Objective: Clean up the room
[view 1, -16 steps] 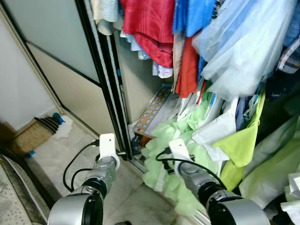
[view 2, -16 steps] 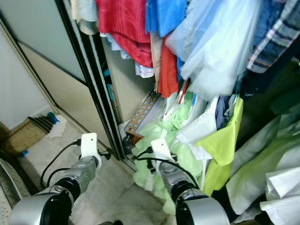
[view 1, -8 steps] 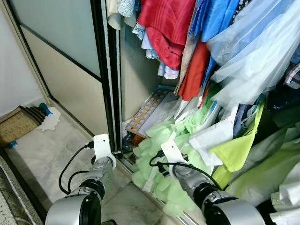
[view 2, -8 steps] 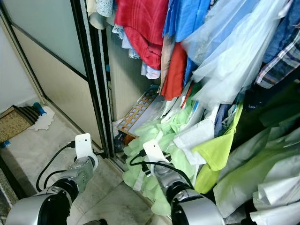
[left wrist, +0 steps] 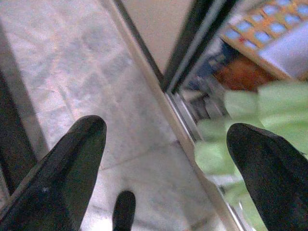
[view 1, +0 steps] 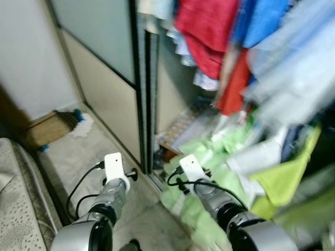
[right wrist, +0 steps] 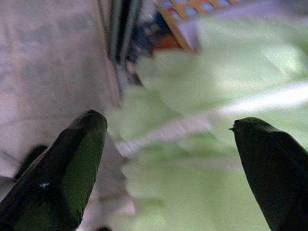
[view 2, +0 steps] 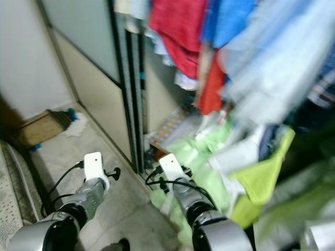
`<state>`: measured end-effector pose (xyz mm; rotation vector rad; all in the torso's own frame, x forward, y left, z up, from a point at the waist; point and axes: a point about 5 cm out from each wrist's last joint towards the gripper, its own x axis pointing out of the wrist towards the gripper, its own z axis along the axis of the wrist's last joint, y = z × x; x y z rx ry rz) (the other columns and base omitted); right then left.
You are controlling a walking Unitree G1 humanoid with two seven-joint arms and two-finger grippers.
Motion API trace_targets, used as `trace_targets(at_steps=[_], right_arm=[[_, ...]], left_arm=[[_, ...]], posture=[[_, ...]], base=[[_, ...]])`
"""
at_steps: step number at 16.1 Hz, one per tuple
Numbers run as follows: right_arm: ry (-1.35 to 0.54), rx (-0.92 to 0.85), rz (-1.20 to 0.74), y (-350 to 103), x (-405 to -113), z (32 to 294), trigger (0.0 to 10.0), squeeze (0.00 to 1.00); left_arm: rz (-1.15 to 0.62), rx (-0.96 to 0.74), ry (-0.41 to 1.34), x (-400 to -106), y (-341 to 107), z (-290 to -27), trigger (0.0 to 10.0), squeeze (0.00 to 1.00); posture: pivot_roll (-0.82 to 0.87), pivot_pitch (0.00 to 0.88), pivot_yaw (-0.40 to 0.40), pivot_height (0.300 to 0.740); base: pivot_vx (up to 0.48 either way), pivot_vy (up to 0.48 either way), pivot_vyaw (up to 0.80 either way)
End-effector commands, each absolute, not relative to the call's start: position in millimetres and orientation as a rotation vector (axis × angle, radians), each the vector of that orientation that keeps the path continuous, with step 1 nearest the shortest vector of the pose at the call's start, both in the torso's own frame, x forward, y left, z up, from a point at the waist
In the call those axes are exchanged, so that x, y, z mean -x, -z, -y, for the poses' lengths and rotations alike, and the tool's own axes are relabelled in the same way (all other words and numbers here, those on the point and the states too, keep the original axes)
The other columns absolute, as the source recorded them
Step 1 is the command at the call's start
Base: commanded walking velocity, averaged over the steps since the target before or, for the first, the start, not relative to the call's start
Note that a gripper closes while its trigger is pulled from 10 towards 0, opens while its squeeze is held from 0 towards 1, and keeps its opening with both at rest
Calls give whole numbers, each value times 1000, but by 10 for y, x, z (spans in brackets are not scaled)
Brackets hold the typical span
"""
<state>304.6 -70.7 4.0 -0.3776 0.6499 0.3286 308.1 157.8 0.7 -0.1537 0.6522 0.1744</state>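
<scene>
sliding wardrobe door (view 1: 99, 63), tiled floor (view 1: 78, 157), woven basket (view 1: 44, 130)

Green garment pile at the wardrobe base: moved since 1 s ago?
No. The green garment pile still lies beside the orange patterned board; only the camera shifted.

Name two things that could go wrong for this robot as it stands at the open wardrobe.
1. The pale green garment spills over the wardrobe's bottom track onto the floor; a foot might snag it.
2. The head views are blurred, so the open right gripper could misjudge a grasp.
</scene>
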Motion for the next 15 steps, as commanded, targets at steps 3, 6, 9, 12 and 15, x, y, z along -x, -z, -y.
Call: trace_targets(at_steps=[3,6,9,12,15], right_arm=[[-283,301,-586,-192,-3182,702,10000,0],[-289,210,-433,-481,-3408,797,10000,0],[-272,233,-369,-518,-3419,1026,10000,0],[-221,240,-370,-444,-3277,1327,10000,0],[-241,246,-317,-513,-3090,1508,10000,0]], left_arm=[[-517,160,-109,-3328,-299,-1598,10000,0],[-399,177,-67,-3352,-431,-1833,10000,0],[-359,188,-67,-3035,-331,-1998,10000,0],[-326,210,-30,-2532,-368,-2083,10000,0],[-250,177,-43,-2121,-512,-2148,10000,0]], posture=[[-126,0,7,740],[-147,0,30,740],[-159,0,30,740],[-142,0,15,740],[-138,0,12,740]], base=[[0,0,800],[0,0,267],[0,0,0],[0,0,0],[0,0,0]])
